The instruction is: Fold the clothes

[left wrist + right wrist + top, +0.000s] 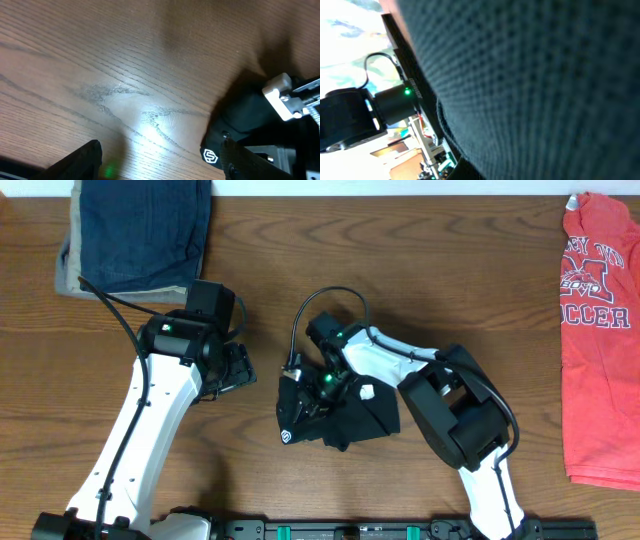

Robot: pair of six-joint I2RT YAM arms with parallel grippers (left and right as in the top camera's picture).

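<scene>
The black shirt (345, 420) lies bunched in the middle of the table, with its white round logo (288, 437) at the lower left and its white tag (367, 391) on top. My right gripper (322, 385) is sunk into the shirt's left side and is shut on the fabric. That fabric (545, 85) fills most of the right wrist view and hides the fingers. My left gripper (240, 370) is open and empty over bare wood just left of the shirt. In the left wrist view its fingers (162, 162) frame the table, with the shirt (245, 117) and logo (210, 156) at the right.
A folded blue denim and tan stack (140, 230) lies at the back left. A red printed T-shirt (598, 330) lies spread along the right edge. The table is brown wood (450, 270).
</scene>
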